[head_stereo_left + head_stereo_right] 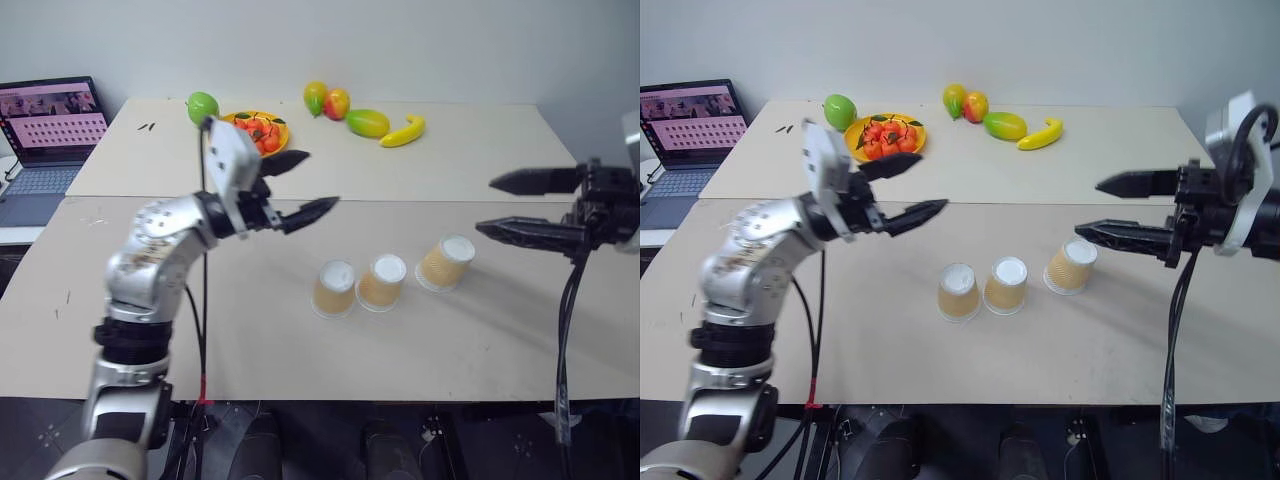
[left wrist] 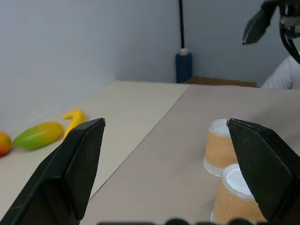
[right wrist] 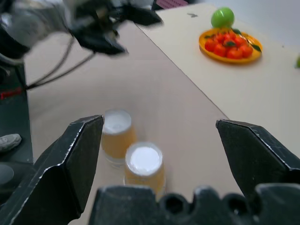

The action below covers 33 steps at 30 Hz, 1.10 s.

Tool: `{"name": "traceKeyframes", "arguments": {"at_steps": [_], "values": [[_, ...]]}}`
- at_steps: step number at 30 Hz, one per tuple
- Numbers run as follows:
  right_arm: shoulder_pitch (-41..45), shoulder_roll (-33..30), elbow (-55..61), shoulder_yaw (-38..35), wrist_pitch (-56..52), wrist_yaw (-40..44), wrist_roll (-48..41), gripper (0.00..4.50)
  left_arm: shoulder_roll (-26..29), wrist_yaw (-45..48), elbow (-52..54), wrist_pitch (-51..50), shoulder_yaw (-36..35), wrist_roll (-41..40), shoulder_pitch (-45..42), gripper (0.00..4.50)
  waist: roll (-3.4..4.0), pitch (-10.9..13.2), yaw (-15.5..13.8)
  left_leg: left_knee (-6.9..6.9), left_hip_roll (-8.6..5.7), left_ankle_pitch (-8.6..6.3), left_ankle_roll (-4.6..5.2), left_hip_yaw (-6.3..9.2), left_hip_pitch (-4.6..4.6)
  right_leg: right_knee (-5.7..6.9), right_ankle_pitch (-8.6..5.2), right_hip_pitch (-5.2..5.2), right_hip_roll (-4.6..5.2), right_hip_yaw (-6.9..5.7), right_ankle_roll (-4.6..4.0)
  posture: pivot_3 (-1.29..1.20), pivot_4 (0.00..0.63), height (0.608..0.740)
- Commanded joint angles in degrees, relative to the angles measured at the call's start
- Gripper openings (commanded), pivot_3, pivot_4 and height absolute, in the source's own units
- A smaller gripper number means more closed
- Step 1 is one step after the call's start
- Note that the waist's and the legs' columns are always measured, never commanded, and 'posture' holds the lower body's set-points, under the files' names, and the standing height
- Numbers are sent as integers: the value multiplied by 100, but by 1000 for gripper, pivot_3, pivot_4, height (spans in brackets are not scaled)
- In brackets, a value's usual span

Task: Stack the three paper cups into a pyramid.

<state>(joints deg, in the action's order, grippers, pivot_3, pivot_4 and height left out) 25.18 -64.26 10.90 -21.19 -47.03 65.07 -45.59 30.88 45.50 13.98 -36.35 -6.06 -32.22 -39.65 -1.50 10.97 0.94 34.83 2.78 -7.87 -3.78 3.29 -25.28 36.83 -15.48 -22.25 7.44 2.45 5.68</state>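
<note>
Stacking surface: counter [image 1: 500, 340] carries everything.
Left end effector [image 1: 300, 186]: spread wide, empty, raised above the counter.
Right end effector [image 1: 500, 206]: spread wide, empty, nearest the third cup.
Three paper cups [image 1: 385, 281]: inverted; two touching, third just beside; lift the third onto the pair, centred.

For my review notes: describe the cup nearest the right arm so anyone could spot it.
On the front table three upside-down cups stand in a row. Take the rightmost cup. It stands apart, by the right pincer, while the other two touch.
</note>
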Motion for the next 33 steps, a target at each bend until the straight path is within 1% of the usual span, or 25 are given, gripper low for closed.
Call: {"name": "traceKeyframes", "arguments": {"at_steps": [1, 3, 5, 8, 10, 14, 19, 23, 30, 33], "values": [[-647, 131, 32, -609, 334, -39, 204, 4500, 465, -145, 808, -1067, -593, -1003, 67, 4446, -1, 0, -8, 0, 0, 0, 0, 2, 0, 0, -1, 1, 0, -2, 1, 0, 150, 732], [-1014, 273, -116, -653, 604, -95, 432, 4500, 526, -310, 1040, -1434, -746, -1402, 203, 4446, 0, 0, -13, 2, 0, 0, 1, 1, 0, -2, -2, 4, 0, -1, 2, 0, 150, 732], [-1286, 459, -380, -601, 917, -194, 706, 4500, 630, -369, 1222, -1590, -722, -1508, 322, 4446, 0, 0, -20, 5, -1, 0, 0, 2, 2, 0, -2, 8, 0, 0, 3, 0, 150, 732], [-1533, 786, -812, -490, 1319, -264, 968, 4500, 543, -652, 1257, -1706, -726, -1643, 236, 4446, 0, 0, -17, 14, -2, 4, -6, 3, 2, 6, -5, 10, 0, -1, 8, 0, 150, 732], [-1553, 988, -1055, -419, 1523, -299, 1080, 4500, 519, -770, 1228, -1725, -694, -1684, 159, 4446, 0, 0, -12, 19, -2, 6, -6, 3, 4, 7, -4, 12, -1, 1, 11, 0, 150, 732], [-1426, 1259, -1315, -261, 1751, -359, 1217, 4500, 565, -753, 1198, -1649, -670, -1737, 215, 4446, 0, 0, 36, 18, -2, 7, -6, 2, 5, 7, -1, 11, -1, 5, 10, 0, 150, 732], [-1056, 1666, -1875, 372, 2474, -538, 1836, 4500, 1260, 75, 1428, -1695, -491, -1847, 765, 4446, 1, -1, 134, 8, -2, 6, -6, 1, 7, 5, 4, 9, -3, 9, -1, 0, 150, 732], [-738, 1877, -2272, 645, 2790, -580, 2093, 4500, 1582, 362, 1461, -1457, -292, -1611, 945, 4446, 2, 0, 126, 9, -2, 7, -6, 0, 6, 5, 3, 8, -3, 9, -1, 0, 150, 732], [-391, 2005, -2726, 910, 3067, -520, 2309, 4500, 1656, 260, 1449, -1337, -402, -1576, 1150, 4446, 2, 0, 100, 6, -2, 6, -6, 1, 5, 0, 3, 9, -3, 8, -1, 0, 150, 732], [-87, 2059, -2927, 1039, 3102, -465, 2367, 4500, 1657, 231, 1524, -1216, -380, -1474, 1349, 4446, 2, 0, 118, 4, -2, 6, -6, 1, 6, 1, 3, 9, -3, 8, -2, 0, 150, 732]]}}
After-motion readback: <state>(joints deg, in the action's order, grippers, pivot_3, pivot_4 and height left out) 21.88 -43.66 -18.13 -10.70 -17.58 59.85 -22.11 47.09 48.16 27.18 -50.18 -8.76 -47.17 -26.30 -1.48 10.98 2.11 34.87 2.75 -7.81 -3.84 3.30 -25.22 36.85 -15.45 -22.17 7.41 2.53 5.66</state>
